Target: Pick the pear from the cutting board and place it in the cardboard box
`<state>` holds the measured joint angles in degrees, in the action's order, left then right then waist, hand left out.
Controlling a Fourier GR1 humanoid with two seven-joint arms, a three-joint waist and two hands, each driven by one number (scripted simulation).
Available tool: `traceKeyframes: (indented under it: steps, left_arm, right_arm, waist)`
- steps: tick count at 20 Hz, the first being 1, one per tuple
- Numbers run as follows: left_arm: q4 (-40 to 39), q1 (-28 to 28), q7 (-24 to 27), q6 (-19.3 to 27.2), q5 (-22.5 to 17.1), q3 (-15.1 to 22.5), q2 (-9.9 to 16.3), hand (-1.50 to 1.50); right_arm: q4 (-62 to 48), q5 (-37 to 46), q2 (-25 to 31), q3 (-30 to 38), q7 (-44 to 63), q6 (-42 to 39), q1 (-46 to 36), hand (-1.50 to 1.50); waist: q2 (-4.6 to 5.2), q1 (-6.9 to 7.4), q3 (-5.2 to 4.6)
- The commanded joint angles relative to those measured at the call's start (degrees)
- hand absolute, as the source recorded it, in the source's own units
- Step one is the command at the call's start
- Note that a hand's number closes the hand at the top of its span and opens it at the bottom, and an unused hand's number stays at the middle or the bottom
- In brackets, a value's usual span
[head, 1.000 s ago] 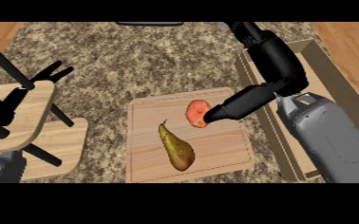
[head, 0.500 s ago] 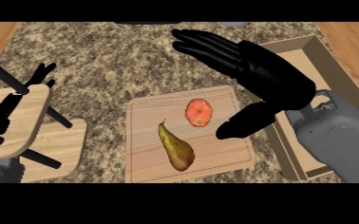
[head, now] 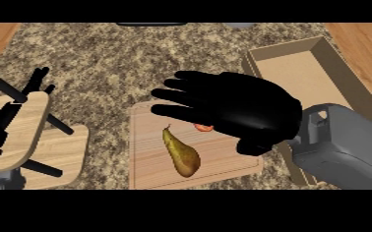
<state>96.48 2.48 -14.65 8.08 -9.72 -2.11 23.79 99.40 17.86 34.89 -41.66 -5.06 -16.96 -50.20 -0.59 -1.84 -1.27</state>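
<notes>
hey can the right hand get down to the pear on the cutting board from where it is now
Probably yes. The right hand is open, fingers spread, over the top right of the cutting board, and the pear lies uncovered just below and left of the fingers. Nothing lies between them; the reddish item beside the pear is mostly hidden under the hand.

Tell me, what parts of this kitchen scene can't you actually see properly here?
- Red-orange item on the cutting board: head view, mostly hidden beneath the right hand.
- Cardboard box: near end covered by the right forearm.
- Left hand: only fingers show, cut by the left edge.
- Pear: fully visible.
</notes>
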Motion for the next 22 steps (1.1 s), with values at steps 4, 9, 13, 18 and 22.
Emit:
traceKeyframes:
  steps: [4,9,13,18,22]
  left_arm:
    - [2.2,3.3,9.5,-7.6,5.2,7.8,1.9,0.0]
    - [4.3,2.9,8.7,-7.6,5.7,7.6,1.5,0.0]
    - [4.7,1.0,10.2,-8.1,6.7,7.8,1.2,0.0]
    - [3.2,1.5,10.9,-8.4,7.1,7.7,0.6,0.0]
    - [3.2,2.1,11.1,-7.1,8.9,7.8,0.3,0.0]
  right_arm:
    - [3.7,8.3,-1.4,-9.7,9.4,-7.8,-4.8,-1.5]
    - [5.6,11.9,-6.8,-15.6,19.1,-10.8,-4.1,-1.5]
    - [4.9,13.3,-8.9,-18.2,25.3,-13.7,-2.8,-1.5]
    - [6.8,13.4,-13.2,-19.8,31.5,-15.9,-1.3,-1.5]
    - [5.4,16.8,-16.5,-22.7,36.2,-15.7,-0.2,-1.5]
  waist:
    - [-0.23,-1.89,0.85]
    - [-0.37,-2.11,1.0]
    - [-0.08,-2.0,1.04]
    - [0.12,-2.86,1.04]
    - [0.35,-2.73,1.12]
